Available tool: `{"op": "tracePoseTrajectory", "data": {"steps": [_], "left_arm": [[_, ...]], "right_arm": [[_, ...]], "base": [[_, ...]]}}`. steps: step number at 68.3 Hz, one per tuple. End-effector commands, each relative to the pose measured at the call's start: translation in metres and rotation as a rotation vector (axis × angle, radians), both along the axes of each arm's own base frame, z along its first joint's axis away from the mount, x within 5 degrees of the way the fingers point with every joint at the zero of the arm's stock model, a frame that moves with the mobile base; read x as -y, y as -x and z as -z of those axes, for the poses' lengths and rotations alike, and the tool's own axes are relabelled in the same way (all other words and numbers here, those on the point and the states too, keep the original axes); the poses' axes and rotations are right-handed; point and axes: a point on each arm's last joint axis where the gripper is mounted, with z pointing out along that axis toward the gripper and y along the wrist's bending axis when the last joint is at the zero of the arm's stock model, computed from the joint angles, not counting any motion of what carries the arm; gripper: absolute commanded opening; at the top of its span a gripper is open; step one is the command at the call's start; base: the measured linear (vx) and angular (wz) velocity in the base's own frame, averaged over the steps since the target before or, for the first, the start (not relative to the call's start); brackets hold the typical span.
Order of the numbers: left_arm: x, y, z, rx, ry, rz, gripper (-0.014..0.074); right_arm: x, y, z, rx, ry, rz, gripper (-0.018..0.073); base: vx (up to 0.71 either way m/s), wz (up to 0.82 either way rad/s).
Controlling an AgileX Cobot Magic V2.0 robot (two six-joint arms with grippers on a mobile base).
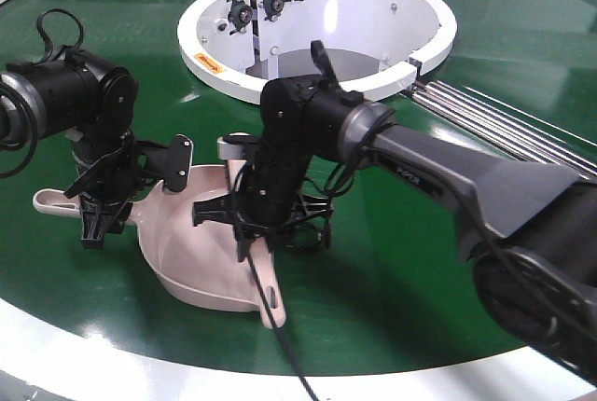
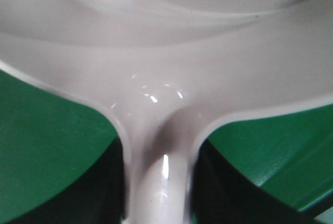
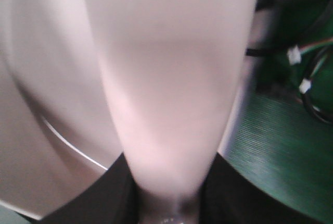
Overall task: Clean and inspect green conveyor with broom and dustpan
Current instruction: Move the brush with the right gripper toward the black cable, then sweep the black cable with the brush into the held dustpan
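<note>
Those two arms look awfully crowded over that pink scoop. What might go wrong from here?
1. The right end effector, gripping the broom, works very close to the left end effector on the dustpan; they might bump.
2. A loose black cable hangs across the broom and may snag.
3. The dustpan could scrape the glossy green conveyor.
</note>
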Motion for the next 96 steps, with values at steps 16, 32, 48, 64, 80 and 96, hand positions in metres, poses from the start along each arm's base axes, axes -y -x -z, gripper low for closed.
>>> {"op": "tracePoseTrajectory", "data": {"steps": [16, 32, 48, 64, 80, 96], "left_arm": [[0.000, 0.001, -0.027, 0.073, 0.011, 0.000, -0.0006], [0.000, 0.001, -0.027, 0.073, 0.011, 0.000, -0.0006], [0.000, 0.001, -0.027, 0.073, 0.011, 0.000, -0.0006], [0.000, 0.001, -0.027, 0.073, 0.011, 0.000, -0.0006], [0.000, 0.001, -0.027, 0.073, 0.011, 0.000, -0.0006], [0.000, 0.001, -0.027, 0.073, 0.011, 0.000, -0.0006]], "right_arm": [[0.001, 0.011, -0.073, 0.123, -0.075, -0.068, -0.0001], [0.026, 0.012, -0.117, 0.257, -0.056, -0.043, -0.0001], [0.063, 0.017, -0.120, 0.275, 0.055, -0.002, -0.0001], [0.109, 0.030, -0.094, 0.166, 0.164, 0.051, -0.0001], [0.132, 0.036, -0.073, 0.115, 0.271, 0.101, -0.0001], [0.133, 0.035, -0.049, 0.064, 0.338, 0.127, -0.0001]], "base": [[0.00, 0.00], [0.00, 0.00], [0.00, 0.00], [0.00, 0.00], [0.00, 0.00], [0.00, 0.00]]}}
